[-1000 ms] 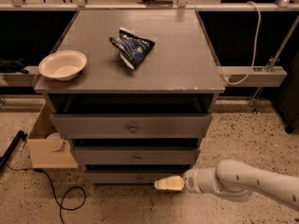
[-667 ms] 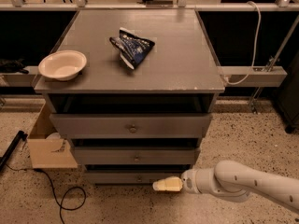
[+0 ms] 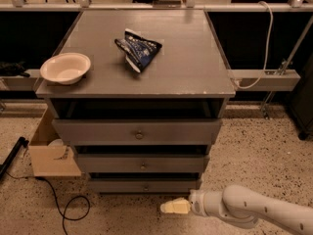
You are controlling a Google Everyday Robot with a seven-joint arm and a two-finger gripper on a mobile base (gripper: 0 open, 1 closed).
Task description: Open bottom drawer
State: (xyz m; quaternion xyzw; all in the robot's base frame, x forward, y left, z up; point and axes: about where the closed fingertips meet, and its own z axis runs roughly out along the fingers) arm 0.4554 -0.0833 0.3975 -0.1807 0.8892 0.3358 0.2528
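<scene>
Your gripper (image 3: pixel 175 207) now sits lower in the camera view than it did a second ago. Its pale tip has dropped from level with the foot of the cabinet (image 3: pixel 146 58) to a spot over the speckled floor (image 3: pixel 254 151), in front of the cabinet and below it. The wrist has also slid slightly to the left. The cabinet itself has not shifted.

For the task, this reads as a repositioning rather than progress. The bottom drawer (image 3: pixel 117 186) is the lowest and narrowest-looking of the three grey fronts. It is tucked back under the middle drawer (image 3: pixel 107 163), and you can judge it not yet pulled out. Its small round knob (image 3: pixel 145 186) is up and to the left of the gripper, near but clearly apart, with nothing touching it.

The arm (image 3: pixel 244 210) comes in from the lower right corner, lying low and almost level. Its white forearm bends at a rounded joint, and the gripper points left along the base of the cabinet rather than into the drawer front. You cannot tell from this view whether the gripper is clenched or released. It holds nothing that can be seen.

To reach the knob you will probably need to lift the tip a little and turn it towards the front panel.
</scene>
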